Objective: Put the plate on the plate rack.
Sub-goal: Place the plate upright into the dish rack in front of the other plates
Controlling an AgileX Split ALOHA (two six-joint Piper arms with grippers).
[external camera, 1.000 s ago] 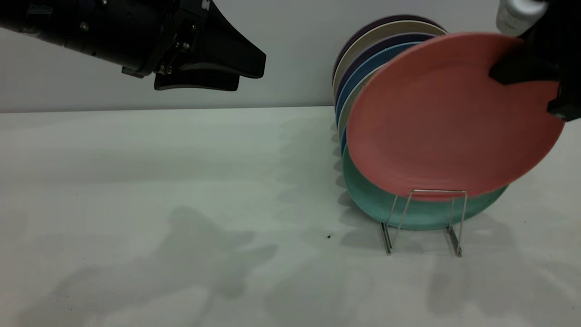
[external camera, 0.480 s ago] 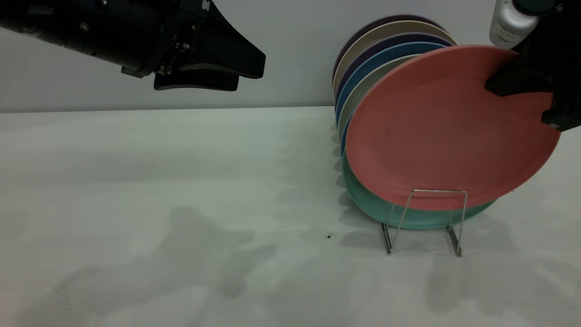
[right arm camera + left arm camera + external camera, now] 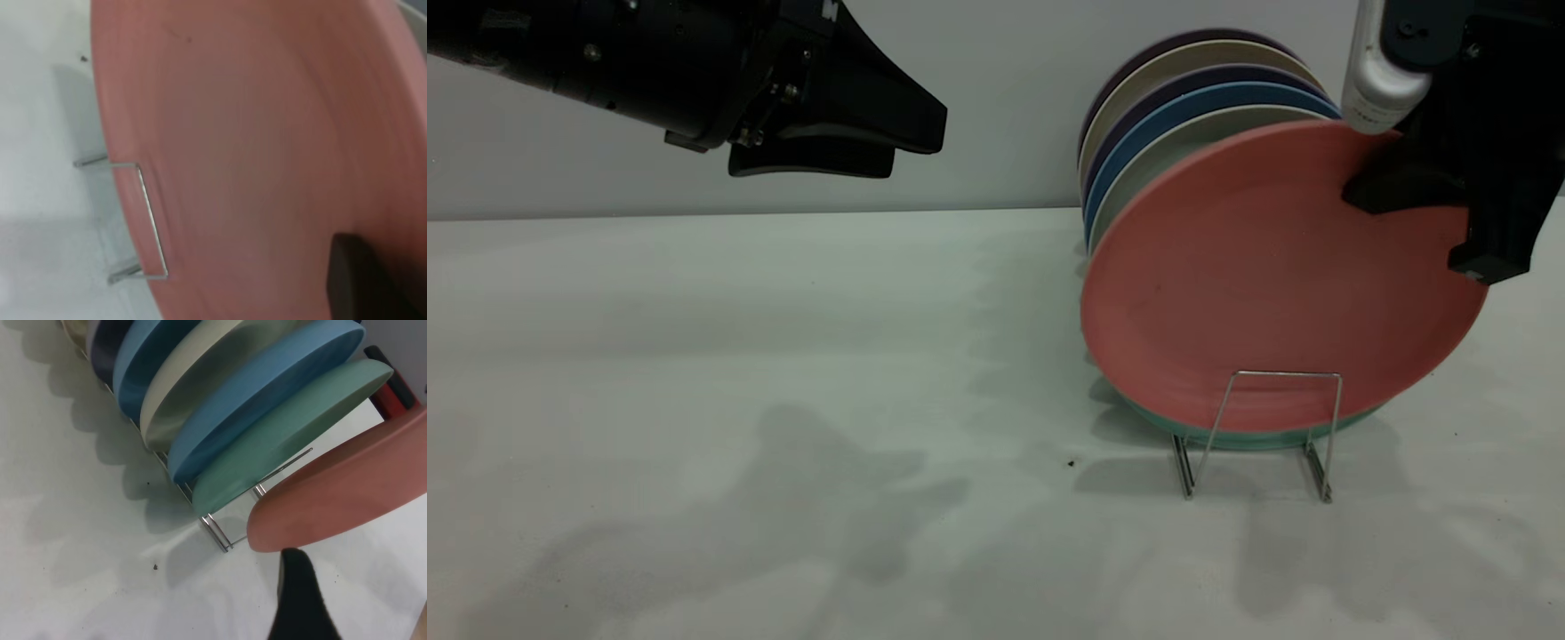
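Near the desk's far right corner, the plate (image 3: pixel 1272 284) was held by its upper rim in the closed right gripper (image 3: pixel 1423 191), tilted, its lower edge behind the front loop of the plate rack (image 3: pixel 1263 427) and before the teal plate (image 3: pixel 280 453). It should be eased fully down and seated before release. The left gripper (image 3: pixel 836 98) was parked high at the left; its opening could not be told

teal-green plate (image 3: pixel 280 453): upright in rack | blue plate (image 3: pixel 267 393): just behind it | cream plate (image 3: pixel 193 383): next | white table (image 3: pixel 783 400): small dark speck (image 3: pixel 1071 462)
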